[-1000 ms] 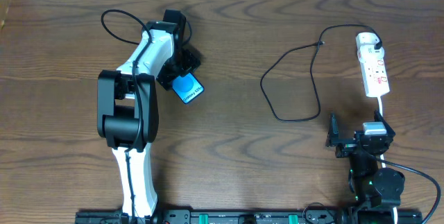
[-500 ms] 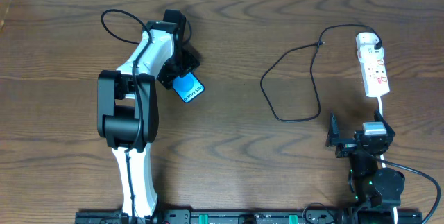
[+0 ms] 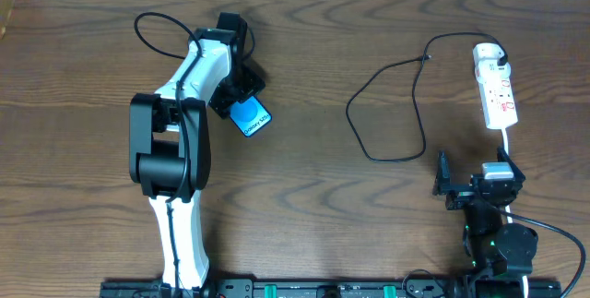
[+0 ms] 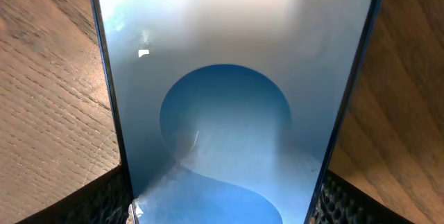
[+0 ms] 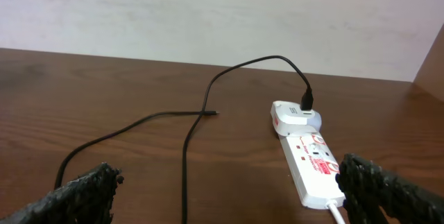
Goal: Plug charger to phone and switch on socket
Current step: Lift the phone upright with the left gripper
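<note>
The phone [image 3: 249, 116] with its cyan-blue screen lies on the wooden table at the left. My left gripper [image 3: 241, 93] is shut on the phone; in the left wrist view the phone [image 4: 229, 92] fills the frame between both fingers [image 4: 225, 210]. The charger's black cable [image 3: 417, 113] loops over the table at the right, its small tip [image 3: 426, 59] lying free. Its white adapter [image 3: 489, 55] sits in the far end of the white socket strip [image 3: 501, 100]. My right gripper [image 3: 472, 185] is open and empty, just in front of the socket [image 5: 316, 165] and the cable [image 5: 186, 161].
The socket's white cord [image 3: 509, 146] runs from the strip down to the right arm's base. A pale wall [image 5: 208, 16] rises behind the table's far edge. Bare wood lies between the phone and the cable loop.
The phone has stayed in place with my left gripper. The right arm, cable and socket have not moved.
</note>
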Controlling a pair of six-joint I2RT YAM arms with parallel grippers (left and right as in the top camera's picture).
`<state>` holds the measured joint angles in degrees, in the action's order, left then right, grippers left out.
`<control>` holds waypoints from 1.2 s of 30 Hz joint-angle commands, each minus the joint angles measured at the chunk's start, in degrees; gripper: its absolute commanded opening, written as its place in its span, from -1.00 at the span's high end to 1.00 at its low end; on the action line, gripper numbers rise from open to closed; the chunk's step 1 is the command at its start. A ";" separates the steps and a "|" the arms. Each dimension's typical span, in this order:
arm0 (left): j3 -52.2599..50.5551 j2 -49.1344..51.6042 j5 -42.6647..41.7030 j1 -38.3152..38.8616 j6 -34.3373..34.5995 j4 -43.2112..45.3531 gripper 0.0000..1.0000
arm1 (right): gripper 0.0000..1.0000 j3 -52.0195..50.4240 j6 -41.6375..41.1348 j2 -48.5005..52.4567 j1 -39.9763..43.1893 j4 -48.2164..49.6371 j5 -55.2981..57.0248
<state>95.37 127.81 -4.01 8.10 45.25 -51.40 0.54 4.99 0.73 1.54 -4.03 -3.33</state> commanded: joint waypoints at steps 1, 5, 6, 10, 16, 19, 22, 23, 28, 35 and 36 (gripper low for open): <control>-3.10 4.52 1.64 -0.42 0.85 -0.17 -0.52 | -0.98 -0.22 -0.66 -0.31 -0.35 -0.04 0.15; -3.10 3.76 1.66 -0.42 0.61 -0.37 -0.49 | -0.99 -0.22 -0.66 -0.31 -0.35 -0.07 0.15; -3.10 3.48 1.64 -0.42 0.39 -0.37 -0.49 | -0.98 -0.22 -0.66 -0.31 -0.35 -0.04 0.15; -2.89 2.19 1.66 -0.42 -0.63 -0.59 -0.48 | -0.99 -0.22 -0.66 -0.31 -0.35 -0.04 0.15; -2.89 0.11 1.64 -0.42 -0.63 -1.16 -0.48 | -0.98 -0.22 -0.66 -0.31 -0.35 -0.07 0.15; -2.89 -1.01 1.64 -0.42 -0.63 -1.60 -0.47 | -0.99 -0.22 -0.66 -0.31 -0.35 -0.04 0.15; -2.89 -2.32 1.64 -0.42 -0.92 -1.92 -0.47 | -0.99 -0.22 -0.66 -0.31 -0.35 -0.04 0.15; -2.86 -2.75 1.62 -0.42 -1.40 -1.95 -0.47 | -0.98 -0.22 -0.66 -0.31 -0.35 -0.07 0.15; -2.89 -5.07 1.49 -0.42 -1.97 -2.54 -0.47 | -0.99 -0.22 -0.66 -0.31 -0.35 -0.07 0.15; -2.86 -8.79 1.44 -0.42 -2.14 -3.65 -0.46 | -0.98 -0.22 -0.66 -0.31 -0.35 -0.04 0.15; -2.86 -9.25 1.44 -0.42 -2.14 -3.91 -0.46 | -0.98 -0.22 -0.66 -0.31 -0.35 -0.04 0.15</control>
<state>92.27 122.76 -3.90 8.03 43.66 -54.33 0.54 4.99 0.73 1.54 -4.03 -3.33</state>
